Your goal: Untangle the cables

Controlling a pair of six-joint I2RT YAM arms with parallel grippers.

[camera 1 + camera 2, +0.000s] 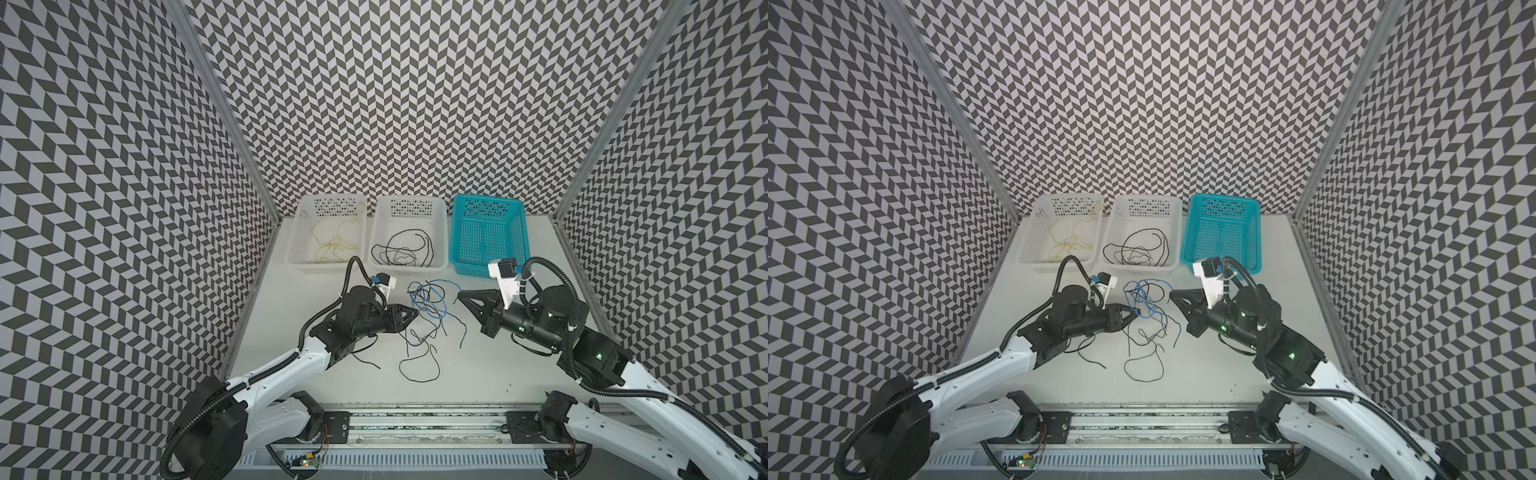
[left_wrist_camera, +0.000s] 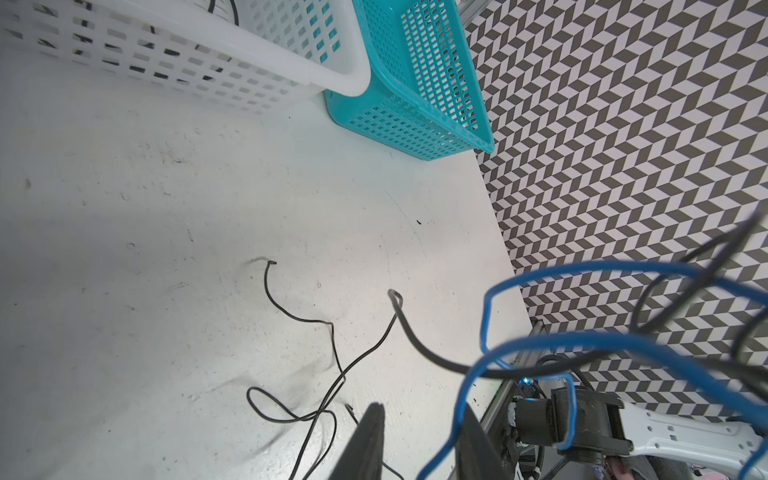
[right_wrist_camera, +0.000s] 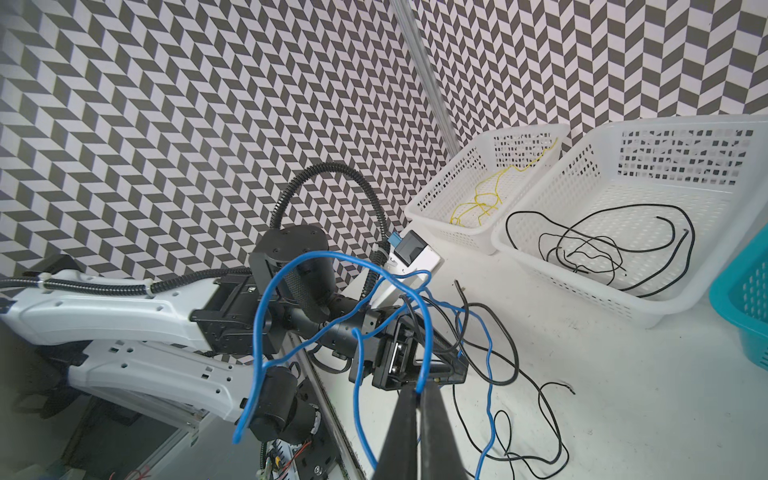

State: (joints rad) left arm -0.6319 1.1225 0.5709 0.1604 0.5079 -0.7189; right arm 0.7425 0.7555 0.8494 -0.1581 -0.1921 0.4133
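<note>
Your right gripper (image 3: 417, 390) is pinched closed on a blue cable (image 3: 258, 320), and the loops of that cable stand up off the table in front of that wrist's camera. Your left gripper (image 2: 422, 409) has its fingers apart. A blue strand runs through the gap close to one finger, and I can see nothing clamped there.

In both top views the two grippers face each other across the knot (image 1: 428, 301), where blue and black strands cross. Loose black cables (image 1: 417, 380) trail from it over the table (image 1: 498, 365) toward the near edge. Along the back wall, the left white basket (image 1: 316, 266) has yellow cables (image 1: 332, 245). The middle white basket (image 1: 415, 270) has sorted black cables (image 1: 399, 249), and the teal basket (image 1: 471, 269) shows none.

Expect these to weigh almost nothing and to flop. The blue one holds its kinks and stands in springy loops, while the black ones lie limper. The strands are far thinner than a finger and look smooth, so they will probably slide through the pads unless you pinch squarely across one. Take hold just beside a crossing rather than out at a free end. Draw it out slowly, because a hard pull would likely tighten the knot or drag the black strands along.
</note>
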